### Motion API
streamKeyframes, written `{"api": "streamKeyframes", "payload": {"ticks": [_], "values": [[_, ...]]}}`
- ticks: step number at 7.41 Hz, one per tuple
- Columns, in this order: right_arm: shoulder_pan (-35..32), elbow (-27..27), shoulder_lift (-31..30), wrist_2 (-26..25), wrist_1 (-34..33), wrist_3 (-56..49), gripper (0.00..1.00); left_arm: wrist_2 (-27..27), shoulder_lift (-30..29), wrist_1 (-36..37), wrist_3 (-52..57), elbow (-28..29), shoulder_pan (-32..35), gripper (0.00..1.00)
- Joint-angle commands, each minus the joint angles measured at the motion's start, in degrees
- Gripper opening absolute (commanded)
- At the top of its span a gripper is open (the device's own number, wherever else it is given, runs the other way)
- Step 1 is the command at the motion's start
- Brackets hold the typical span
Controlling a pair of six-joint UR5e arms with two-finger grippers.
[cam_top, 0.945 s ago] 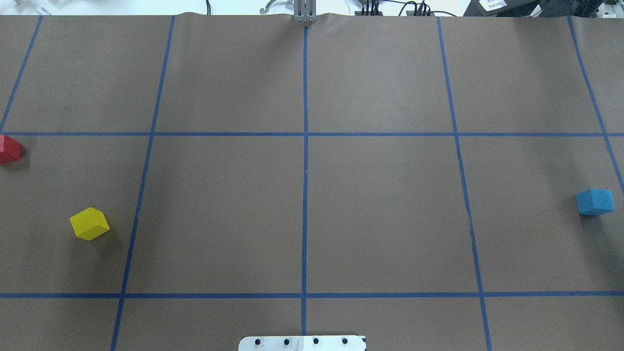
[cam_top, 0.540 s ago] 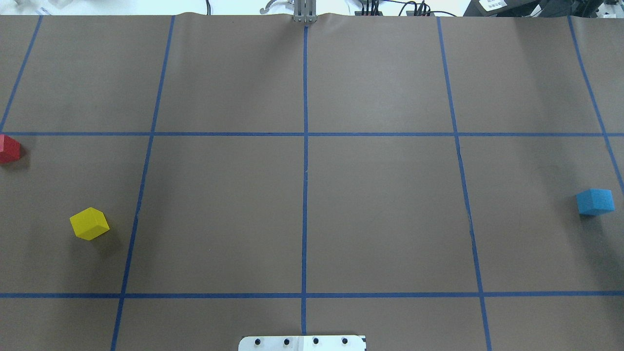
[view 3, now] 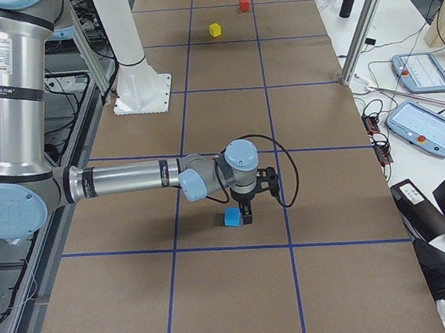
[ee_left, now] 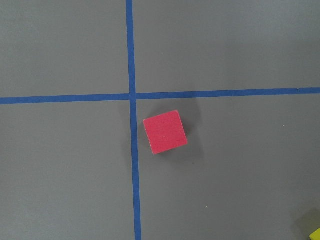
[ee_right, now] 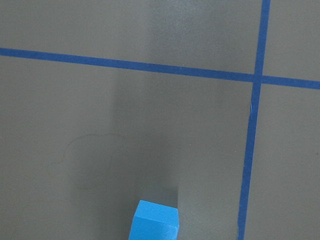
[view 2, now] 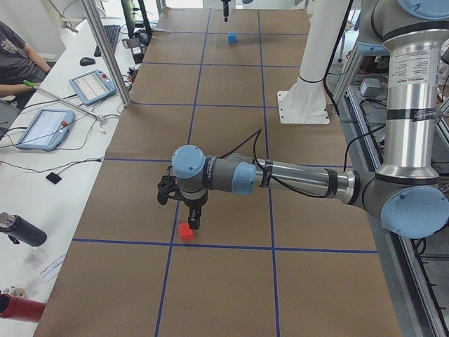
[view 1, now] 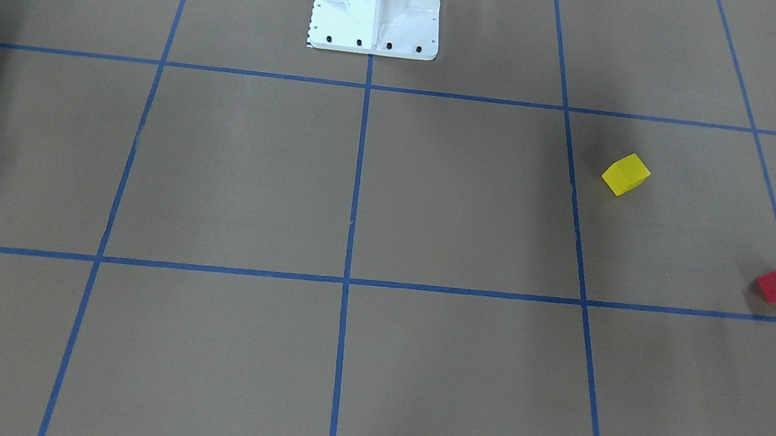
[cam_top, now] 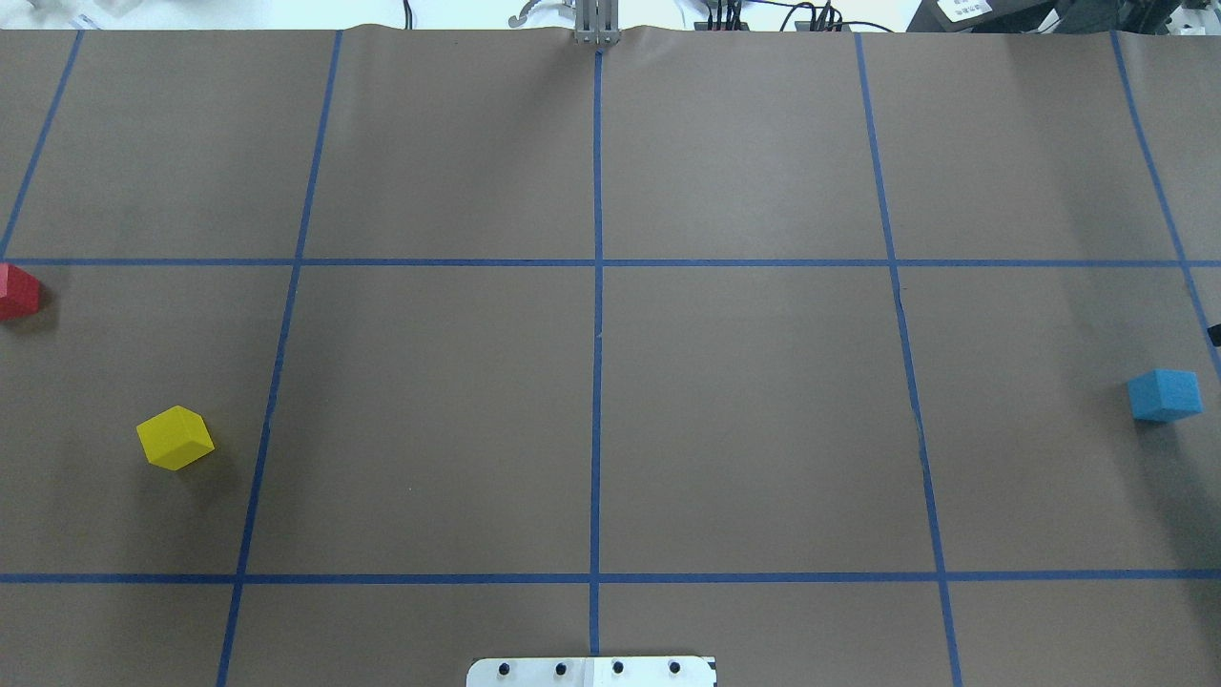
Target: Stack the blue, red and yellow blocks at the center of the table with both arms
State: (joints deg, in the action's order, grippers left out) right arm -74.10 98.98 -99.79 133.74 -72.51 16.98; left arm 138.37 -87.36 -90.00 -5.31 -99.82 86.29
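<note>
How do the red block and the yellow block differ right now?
Colour: the red block is red, the yellow block yellow. Place: the red block lies beside a tape crossing, farther toward the table's left end; the yellow block sits inside a square, nearer the white base. Pose: the red block lies almost square to the tape; the yellow block is turned corner-on. Both are equal-sized cubes, flat on the table, unstacked.
</note>
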Motion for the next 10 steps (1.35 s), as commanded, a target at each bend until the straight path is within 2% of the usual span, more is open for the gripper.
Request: {"api": "streamKeyframes", "payload": {"ticks": [1,4,5,8,10], "values": [[2.2,-1.6,-0.2,0.0,0.9,1.0,1.00,0.1,0.0,0.0,0.0,0.0,0.0,1.00],[6.5,-1.8,0.4,-0.7,1.1,5.8,1.00,0.0,0.0,0.0,0.0,0.0,-0.1,1.00],[6.9,-2.2,0.4,-2.1,1.1,6.0,1.00,0.0,0.0,0.0,0.0,0.1,-0.1,1.00],[7.0,-4.3,1.3,-2.0,0.9,7.2,0.99,0.0,0.0,0.0,0.1,0.1,-0.1,1.00],[7.3,-6.0,1.2,-2.1,4.2,8.0,0.98,0.0,0.0,0.0,0.0,0.1,-0.1,1.00]]}}
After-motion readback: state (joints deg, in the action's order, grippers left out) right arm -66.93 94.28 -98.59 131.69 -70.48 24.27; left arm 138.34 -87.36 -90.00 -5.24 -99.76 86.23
